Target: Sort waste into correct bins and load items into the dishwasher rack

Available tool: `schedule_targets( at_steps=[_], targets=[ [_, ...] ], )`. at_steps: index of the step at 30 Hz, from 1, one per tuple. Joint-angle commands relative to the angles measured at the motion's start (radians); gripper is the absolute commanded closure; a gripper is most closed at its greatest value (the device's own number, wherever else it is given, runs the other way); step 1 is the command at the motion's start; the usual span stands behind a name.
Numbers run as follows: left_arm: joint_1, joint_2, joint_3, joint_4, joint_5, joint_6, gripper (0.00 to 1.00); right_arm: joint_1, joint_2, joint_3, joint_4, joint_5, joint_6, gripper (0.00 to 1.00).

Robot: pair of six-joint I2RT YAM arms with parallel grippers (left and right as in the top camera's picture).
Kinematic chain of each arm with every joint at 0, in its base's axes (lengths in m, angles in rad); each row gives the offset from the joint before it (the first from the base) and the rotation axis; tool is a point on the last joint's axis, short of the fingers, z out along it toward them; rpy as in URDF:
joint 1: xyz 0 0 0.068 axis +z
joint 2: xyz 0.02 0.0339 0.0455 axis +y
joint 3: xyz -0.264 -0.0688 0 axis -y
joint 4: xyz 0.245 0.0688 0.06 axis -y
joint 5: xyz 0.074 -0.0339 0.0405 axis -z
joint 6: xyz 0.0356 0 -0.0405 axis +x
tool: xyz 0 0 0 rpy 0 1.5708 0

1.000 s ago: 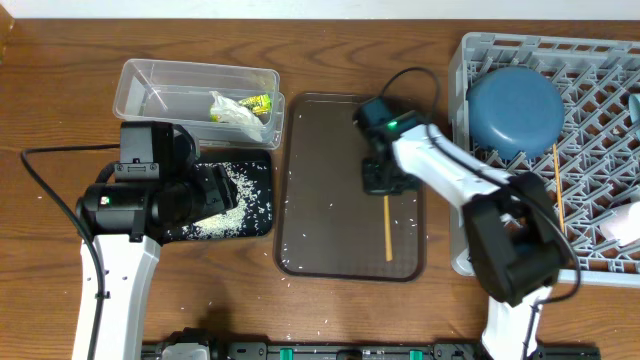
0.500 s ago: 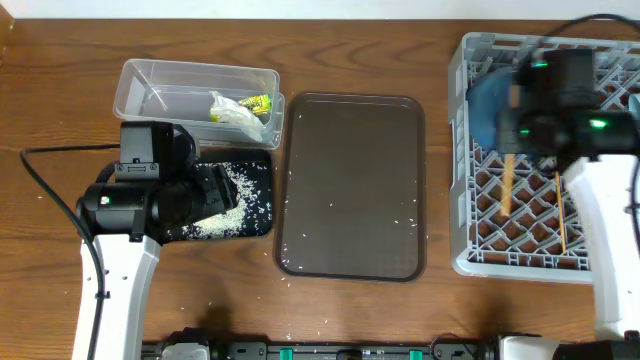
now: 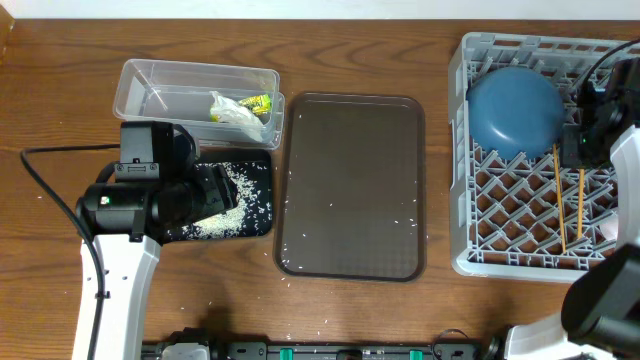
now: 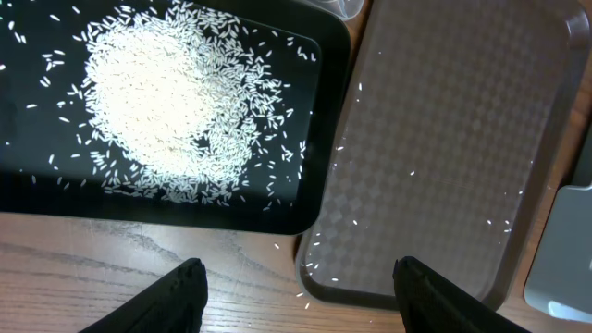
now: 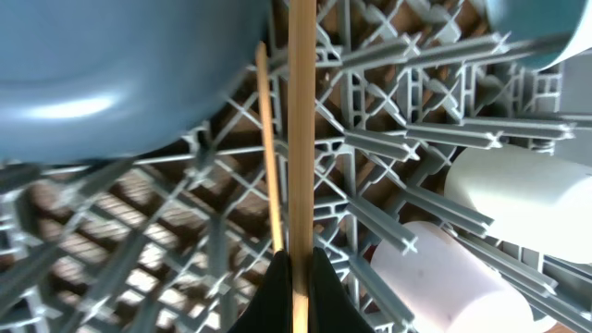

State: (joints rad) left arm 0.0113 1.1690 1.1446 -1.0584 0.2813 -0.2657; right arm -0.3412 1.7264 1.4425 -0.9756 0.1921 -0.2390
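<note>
Since half a second ago the right arm has been swinging from the rack's left half toward its right edge, carrying a chopstick with it. The right gripper point(image 5: 298, 270) is now pinching the far end of that light wooden chopstick point(image 5: 301, 120), its fingers narrowed tight on the stick, and is holding it over the large square grey plastic dishwasher rack point(image 3: 520, 258). It is hanging just beside the second light wooden chopstick point(image 5: 269, 157), which is lying among the pegs. The round blue dish point(image 3: 515, 108) is sitting in the rack's far left part, while the cream cup point(image 5: 527, 194) and the pink cup point(image 5: 444, 277) are lying on the pegs to the right. The left gripper point(image 4: 298, 277) is hovering with its fingers spread wide above the black tray, holding nothing. Below it, loose white rice grains point(image 4: 157, 102) are lying piled in the shallow black rectangular tray point(image 4: 314, 199), next to the larger brown serving tray point(image 3: 350, 185). The clear plastic rectangular tub point(image 3: 140, 80) is holding the yellow-green snack wrapper point(image 3: 258, 101) and the crumpled white tissue point(image 3: 235, 116).
</note>
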Motion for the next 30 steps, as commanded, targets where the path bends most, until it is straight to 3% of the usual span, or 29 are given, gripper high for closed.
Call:
schedule_targets(
  at_steps=[1, 4, 6, 8, 9, 18, 24, 27, 30],
  targets=[
    [0.003, 0.000, 0.003, -0.004, -0.006, -0.002, 0.32, -0.012, 0.050, 0.000, 0.007, 0.020, -0.023, 0.88],
    [0.003, 0.000, 0.003, -0.004, -0.006, -0.002, 0.32, -0.012, 0.060, 0.000, 0.019, 0.017, 0.021, 0.59],
    [0.003, 0.000, 0.003, -0.004, -0.006, -0.002, 0.32, -0.012, 0.050, 0.004, 0.023, 0.017, 0.044, 0.46],
    [0.003, 0.000, 0.003, -0.004, -0.006, -0.002, 0.32, -0.011, 0.035, 0.014, 0.017, -0.011, 0.044, 0.44],
    [0.003, 0.000, 0.003, -0.004, -0.006, -0.002, 0.27, -0.011, 0.024, 0.019, 0.014, -0.042, 0.045, 0.43],
    [0.003, 0.000, 0.003, -0.016, -0.032, 0.022, 0.09, -0.011, -0.142, 0.024, -0.093, -0.520, 0.091, 0.29],
    [0.003, 0.000, 0.003, -0.074, -0.032, 0.101, 0.09, -0.011, -0.210, 0.016, -0.237, -0.499, 0.105, 0.19],
    [0.003, -0.013, -0.002, -0.104, -0.036, 0.147, 0.09, -0.011, -0.265, -0.024, -0.250, -0.499, 0.109, 0.01],
    [0.003, -0.074, -0.038, -0.107, -0.059, 0.146, 0.09, -0.011, -0.372, -0.122, -0.195, -0.486, 0.140, 0.01]
  ],
)
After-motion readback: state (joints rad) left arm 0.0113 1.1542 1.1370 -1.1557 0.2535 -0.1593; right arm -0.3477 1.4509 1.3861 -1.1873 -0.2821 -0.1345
